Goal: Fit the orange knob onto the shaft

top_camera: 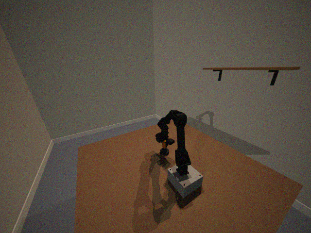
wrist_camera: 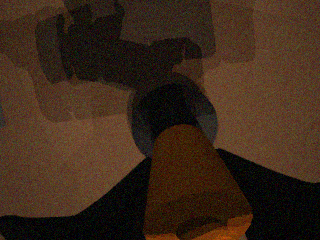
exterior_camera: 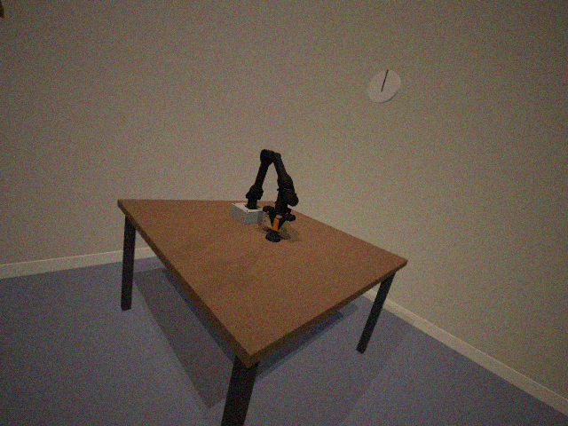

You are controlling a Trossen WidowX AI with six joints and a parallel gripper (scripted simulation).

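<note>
The orange knob (top_camera: pixel 164 144) (exterior_camera: pixel 275 224) (wrist_camera: pixel 192 175) is upright between the fingers of my gripper (top_camera: pixel 164 143) (exterior_camera: pixel 276 223) (wrist_camera: pixel 183 159), which is shut on it. The dark round pedestal (top_camera: pixel 164 152) (exterior_camera: pixel 272 237) (wrist_camera: pixel 209 126) stands on the table directly below the knob. In the wrist view the knob's lower end covers the near part of the pedestal, and a dark shadow falls over its middle. I cannot make out the D-shaped shaft or its flat side. I cannot tell whether the knob's lower end touches the shaft or sits around its top.
The brown table (top_camera: pixel 108 180) (exterior_camera: pixel 275 284) bears the arm's pale box-shaped base (top_camera: pixel 194 173) (exterior_camera: pixel 244 215), close to the pedestal. The arm arches over from the base. Its shadow lies across the table. A wall shelf (top_camera: pixel 246 68) and a round clock (exterior_camera: pixel 378 89) are far off.
</note>
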